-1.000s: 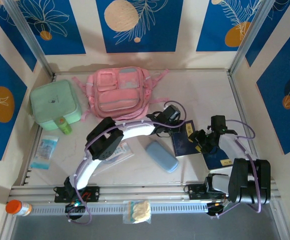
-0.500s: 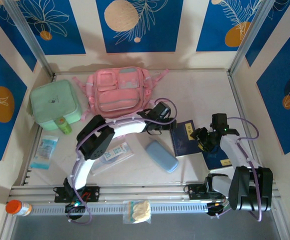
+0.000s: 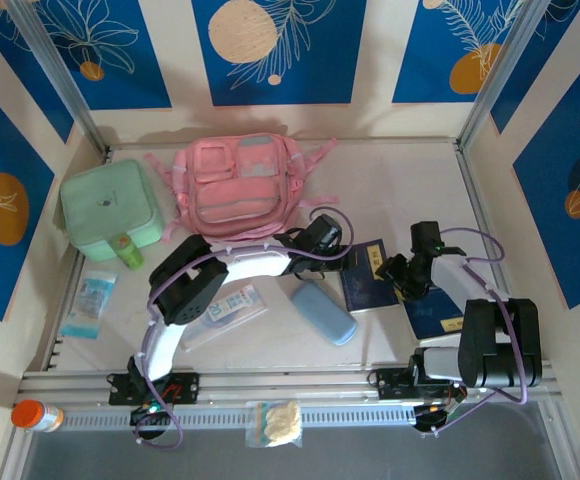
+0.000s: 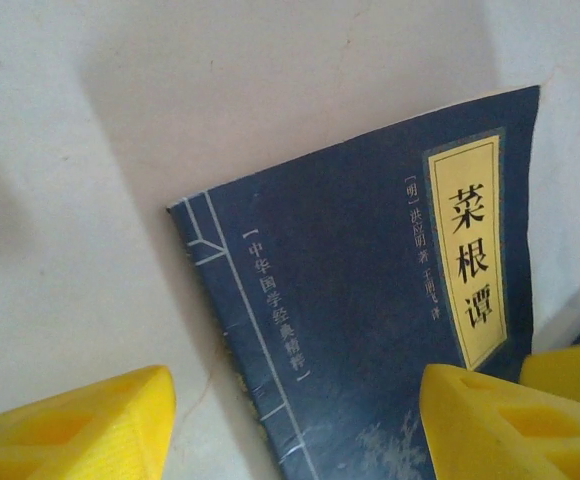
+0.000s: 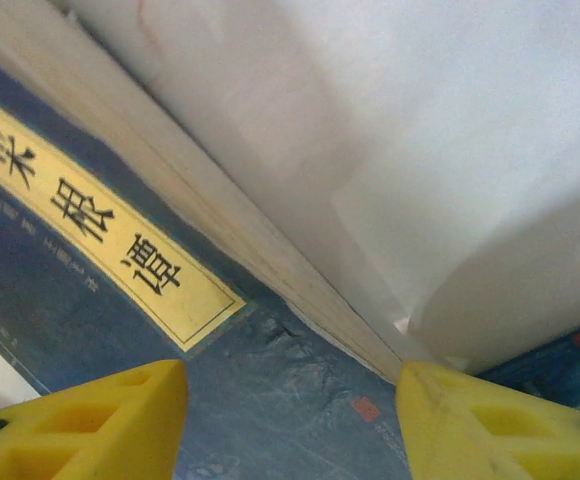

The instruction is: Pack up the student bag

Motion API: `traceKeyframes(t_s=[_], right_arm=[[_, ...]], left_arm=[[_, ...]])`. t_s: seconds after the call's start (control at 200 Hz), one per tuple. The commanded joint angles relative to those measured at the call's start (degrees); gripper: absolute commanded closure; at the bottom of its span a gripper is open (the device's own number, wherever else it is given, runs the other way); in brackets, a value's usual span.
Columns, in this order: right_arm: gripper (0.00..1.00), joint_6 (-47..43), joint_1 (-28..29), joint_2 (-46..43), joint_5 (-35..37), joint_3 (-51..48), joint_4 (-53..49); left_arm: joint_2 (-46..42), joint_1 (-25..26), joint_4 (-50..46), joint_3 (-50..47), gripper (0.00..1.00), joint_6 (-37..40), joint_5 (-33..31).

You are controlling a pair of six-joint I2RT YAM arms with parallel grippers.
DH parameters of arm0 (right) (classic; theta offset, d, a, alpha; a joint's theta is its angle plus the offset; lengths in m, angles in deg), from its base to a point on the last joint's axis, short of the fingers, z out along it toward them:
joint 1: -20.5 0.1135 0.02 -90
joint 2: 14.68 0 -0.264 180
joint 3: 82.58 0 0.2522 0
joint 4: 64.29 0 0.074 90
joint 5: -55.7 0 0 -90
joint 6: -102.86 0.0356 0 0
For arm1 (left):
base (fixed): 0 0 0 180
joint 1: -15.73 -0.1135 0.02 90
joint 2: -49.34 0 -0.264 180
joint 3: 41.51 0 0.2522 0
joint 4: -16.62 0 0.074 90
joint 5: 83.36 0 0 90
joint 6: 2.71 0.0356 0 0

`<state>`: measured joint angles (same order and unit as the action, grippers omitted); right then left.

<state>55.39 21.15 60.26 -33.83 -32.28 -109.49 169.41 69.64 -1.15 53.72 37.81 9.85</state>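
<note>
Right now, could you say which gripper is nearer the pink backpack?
Left. The left gripper sits just off the near right corner of the backpack; the right gripper is farther right, across the blue book.

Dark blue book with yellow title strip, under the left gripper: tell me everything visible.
The dark blue softcover book lies closed, cover up, on the white table. A yellow title strip bears black Chinese characters; white lines mimic stitched binding; cream page edges show. The left gripper and right gripper stand open over it, contact unclear.
</note>
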Motion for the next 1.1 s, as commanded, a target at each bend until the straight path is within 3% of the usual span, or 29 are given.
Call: traceKeyframes(t_s=[0.0,0.16,0.38,0.55,0.685,0.78,1.095], right_arm=[[0.42,3.93,4.22,-1.97,-1.36,-1.18,-0.43],[0.41,8.14,11.17,-3.37,0.61,-0.44,-0.72],[0.39,4.01,5.91,-6.22,1.92,1.00,-4.07],[0.38,0.91,0.70,-3.96,-0.43,0.12,-4.07],[0.37,0.89,1.44,-1.84,-2.23,0.26,-2.20],[0.36,1.11,2.42,-0.21,-3.17,-0.02,-0.61],[0.37,2.17,6.75,3.30,-5.49,1.18,2.41]], left_arm=[[3.17,0.07,1.46,3.09,0.35,1.28,0.23],[6.77,-1.67,1.27,8.18,0.35,4.57,-0.52],[5.26,-4.16,-0.83,8.20,0.36,7.90,0.05],[1.15,-3.32,-0.83,3.03,0.38,4.15,3.37],[-1.31,-1.56,1.53,-1.83,0.40,0.07,1.81],[-0.70,-0.97,5.45,-3.76,0.43,-2.74,4.55],[1.57,-0.30,4.30,-2.62,0.46,-2.75,3.08]])
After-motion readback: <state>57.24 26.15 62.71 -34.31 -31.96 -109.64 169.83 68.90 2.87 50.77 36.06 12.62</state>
